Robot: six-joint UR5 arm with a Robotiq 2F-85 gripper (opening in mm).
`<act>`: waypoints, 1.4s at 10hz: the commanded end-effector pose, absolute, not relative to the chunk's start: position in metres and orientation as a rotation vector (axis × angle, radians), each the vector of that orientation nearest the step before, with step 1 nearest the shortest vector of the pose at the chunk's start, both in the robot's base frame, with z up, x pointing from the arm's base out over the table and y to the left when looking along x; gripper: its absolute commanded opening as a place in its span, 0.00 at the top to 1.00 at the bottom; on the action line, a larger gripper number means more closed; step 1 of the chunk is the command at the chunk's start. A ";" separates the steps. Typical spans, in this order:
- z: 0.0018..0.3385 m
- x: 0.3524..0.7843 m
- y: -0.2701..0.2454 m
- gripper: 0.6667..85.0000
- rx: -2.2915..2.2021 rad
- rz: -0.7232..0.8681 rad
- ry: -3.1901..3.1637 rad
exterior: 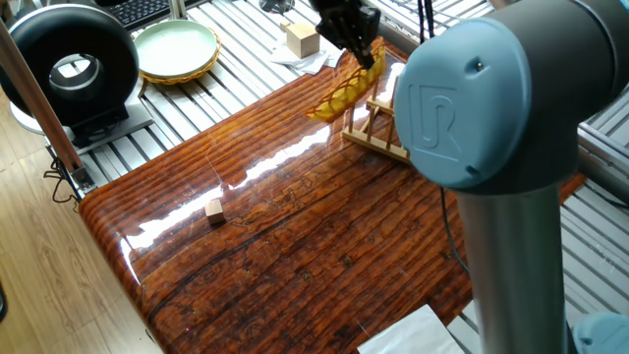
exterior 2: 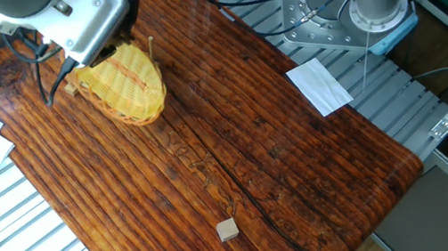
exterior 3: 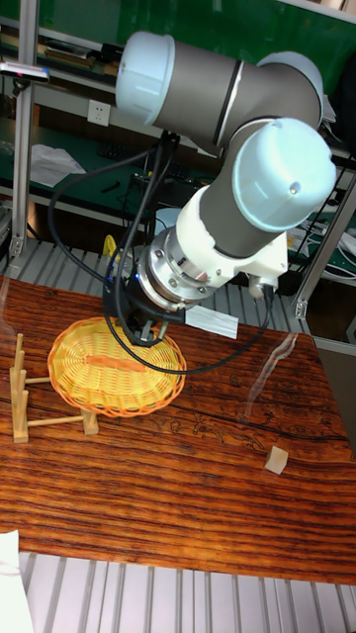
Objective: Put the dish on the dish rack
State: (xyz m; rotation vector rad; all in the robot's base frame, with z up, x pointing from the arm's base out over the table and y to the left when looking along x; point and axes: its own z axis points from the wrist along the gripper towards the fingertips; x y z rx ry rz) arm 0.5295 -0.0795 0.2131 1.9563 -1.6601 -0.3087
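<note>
Jaws gripping dish [exterior 3: 114, 378] rim, rack [exterior 3: 30, 396] pegs clear in tall view

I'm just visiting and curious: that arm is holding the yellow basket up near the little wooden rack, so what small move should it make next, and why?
Probably carry it a little further toward the dish rack. The hand grips the dish by its rim, tilted and clear of the table, beside the upright pegs rather than between them, so it seems not yet lined up for lowering.
</note>
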 end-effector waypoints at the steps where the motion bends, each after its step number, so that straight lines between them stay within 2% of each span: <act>1: 0.218 0.520 -0.089 1.00 1.922 -0.311 -1.645; 6: 0.227 0.541 -0.125 1.00 1.906 -0.093 -1.572; 14: 0.243 0.546 -0.154 1.00 1.874 -0.005 -1.456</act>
